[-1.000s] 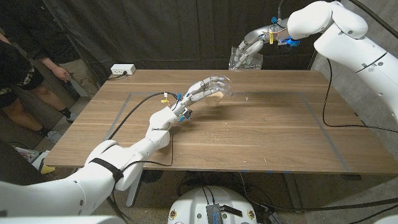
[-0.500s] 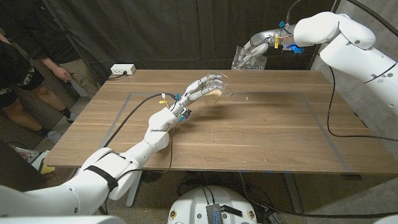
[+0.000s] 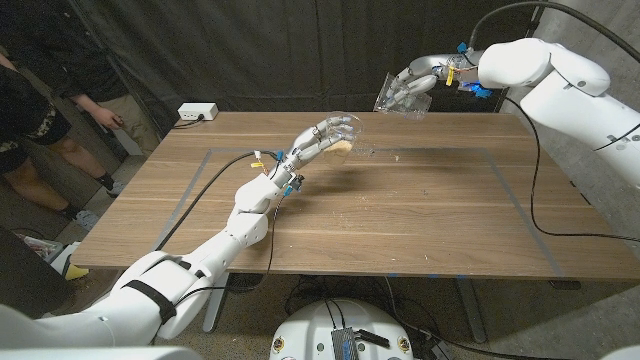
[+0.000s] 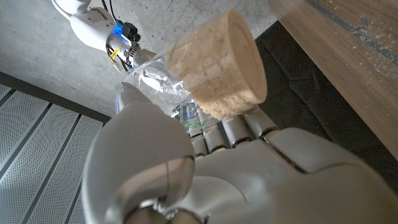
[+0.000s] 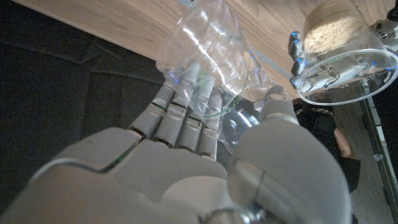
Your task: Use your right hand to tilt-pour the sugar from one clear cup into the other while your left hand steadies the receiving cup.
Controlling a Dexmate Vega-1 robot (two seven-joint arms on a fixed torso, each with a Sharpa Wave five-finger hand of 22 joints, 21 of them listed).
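My left hand (image 3: 318,140) holds a clear cup of tan sugar (image 3: 343,143) roughly upright well above the far middle of the table. In the left wrist view the sugar cup (image 4: 217,68) lies against my left hand's (image 4: 205,168) fingers. My right hand (image 3: 410,85) grips an empty clear cup (image 3: 402,101) in the air over the table's far edge, tilted, to the right of the sugar cup. In the right wrist view the empty cup (image 5: 205,46) sits in my right hand (image 5: 186,155), with the sugar cup (image 5: 339,37) beyond it.
A white power strip (image 3: 197,113) lies at the table's far left corner. A black cable (image 3: 215,170) runs across the left of the wooden table (image 3: 420,210). A few sugar grains (image 3: 398,155) lie near the far middle. A person (image 3: 40,90) stands at the left.
My right hand has carried the empty cup slightly right and tipped it further. My left hand has raised the sugar cup a little toward the far edge.
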